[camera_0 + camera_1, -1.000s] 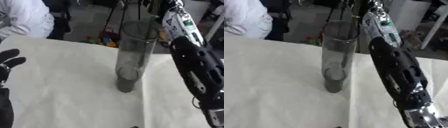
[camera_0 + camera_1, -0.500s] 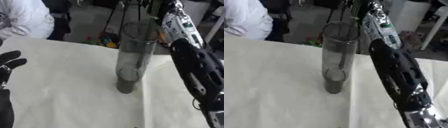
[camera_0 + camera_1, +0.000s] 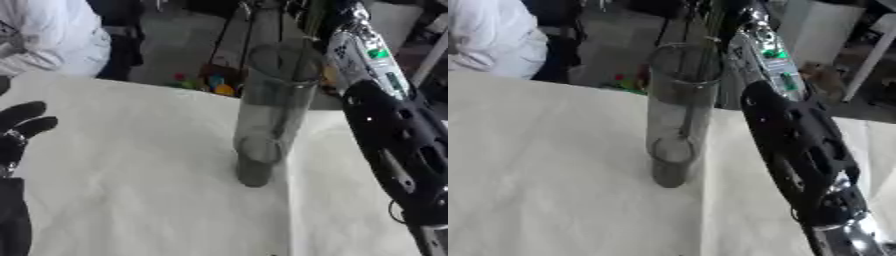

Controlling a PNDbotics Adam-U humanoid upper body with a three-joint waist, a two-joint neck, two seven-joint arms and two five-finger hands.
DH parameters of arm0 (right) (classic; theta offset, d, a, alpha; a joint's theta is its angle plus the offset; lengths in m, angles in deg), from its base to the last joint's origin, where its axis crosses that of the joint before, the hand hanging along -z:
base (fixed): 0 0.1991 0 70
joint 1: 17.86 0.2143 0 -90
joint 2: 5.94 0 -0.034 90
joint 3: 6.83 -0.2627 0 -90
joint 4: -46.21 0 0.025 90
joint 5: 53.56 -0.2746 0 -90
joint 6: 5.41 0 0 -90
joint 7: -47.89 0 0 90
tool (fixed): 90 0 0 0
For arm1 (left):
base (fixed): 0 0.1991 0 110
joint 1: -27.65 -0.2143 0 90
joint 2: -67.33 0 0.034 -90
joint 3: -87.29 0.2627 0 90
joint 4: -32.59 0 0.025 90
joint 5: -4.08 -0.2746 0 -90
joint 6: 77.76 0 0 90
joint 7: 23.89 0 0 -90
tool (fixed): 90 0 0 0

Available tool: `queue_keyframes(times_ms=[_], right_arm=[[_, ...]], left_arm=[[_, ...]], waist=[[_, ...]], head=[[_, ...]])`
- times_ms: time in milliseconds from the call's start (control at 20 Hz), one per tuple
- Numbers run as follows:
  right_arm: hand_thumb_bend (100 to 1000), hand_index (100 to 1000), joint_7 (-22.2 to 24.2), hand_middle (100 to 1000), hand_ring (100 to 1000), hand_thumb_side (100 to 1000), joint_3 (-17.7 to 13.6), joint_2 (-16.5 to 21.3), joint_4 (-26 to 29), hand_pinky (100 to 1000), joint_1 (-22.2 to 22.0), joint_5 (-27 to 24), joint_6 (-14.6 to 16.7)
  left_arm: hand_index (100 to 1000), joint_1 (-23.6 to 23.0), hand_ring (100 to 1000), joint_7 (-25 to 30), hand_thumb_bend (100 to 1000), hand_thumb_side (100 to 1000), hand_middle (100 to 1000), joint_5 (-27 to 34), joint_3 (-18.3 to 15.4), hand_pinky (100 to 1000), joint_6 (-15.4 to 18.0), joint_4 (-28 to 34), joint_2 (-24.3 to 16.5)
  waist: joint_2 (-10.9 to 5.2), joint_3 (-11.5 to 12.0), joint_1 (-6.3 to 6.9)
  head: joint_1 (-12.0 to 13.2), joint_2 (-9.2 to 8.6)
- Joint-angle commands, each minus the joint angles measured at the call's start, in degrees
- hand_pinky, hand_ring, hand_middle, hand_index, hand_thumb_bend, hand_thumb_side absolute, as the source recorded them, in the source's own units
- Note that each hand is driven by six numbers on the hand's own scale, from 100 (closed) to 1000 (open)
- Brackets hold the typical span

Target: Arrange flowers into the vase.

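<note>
Left hand (image 3: 19, 131): black, at the left edge, well left of the vase; fingers relaxed and apart, holding nothing.
Cloth (image 3: 131, 165): pale, creased, spread under the vase.
Vase (image 3: 271, 115): tall clear cylinder, upright on the cloth at centre; thin stem visible inside.
Right arm (image 3: 794, 145): black, just right of the vase, rising past its rim; hand hidden, finger state cannot be told.

Both eyes look down from the head, close over the white-clothed bench (image 3: 131, 165). They share the tall clear glass cylinder vase (image 3: 677, 115). The left eye sits slightly leftward.
</note>
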Motion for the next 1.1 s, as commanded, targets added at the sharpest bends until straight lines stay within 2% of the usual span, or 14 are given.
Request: queue_keyframes(times_ms=[50,300,550,600,750,1100], right_arm=[[247,652,0.52,342,917,788,0.09,1.69,2.13,1000,1.07,1.22,1.08],[216,688,1.52,349,923,821,0.47,1.95,1.82,1000,0.84,4.31,4.26],[216,688,1.89,349,923,821,0.43,1.87,1.18,1000,0.89,4.87,5.01],[100,803,2.02,386,959,919,0.6,2.02,1.31,1000,1.03,4.99,5.16],[100,831,3.91,403,974,992,2.53,2.71,2.75,1000,0.78,6.88,7.06],[100,863,8.2,438,985,1000,2.25,3.45,0.95,1000,0.36,12.62,12.67]], left_arm=[[868,0.6,723,0.26,266,944,792,0.15,0.21,708,-0.11,0.91,0.17],[869,0.51,723,0.37,266,944,792,0.18,0.21,708,-0.23,0.91,0.13],[869,0.5,723,0.39,266,944,792,0.2,0.21,708,-0.24,0.91,0.13],[868,0.47,724,0.39,263,944,793,0.21,0.22,709,-0.27,0.91,0.12],[868,0.44,724,0.45,262,944,793,0.28,0.25,709,-0.35,0.91,0.12],[869,0.47,726,0.49,259,944,794,0.34,0.26,709,-0.4,0.91,0.15]], waist=[[-1.36,-0.32,0.35],[-1.52,-0.51,0.38],[-1.53,-0.51,0.38],[-1.58,-0.53,0.35],[-1.6,-0.64,0.27],[-1.46,-0.72,0.26]], head=[[0.26,-0.66],[0.4,-0.6],[0.41,-0.6],[0.4,-0.59],[0.46,-0.64],[0.64,-0.78]])
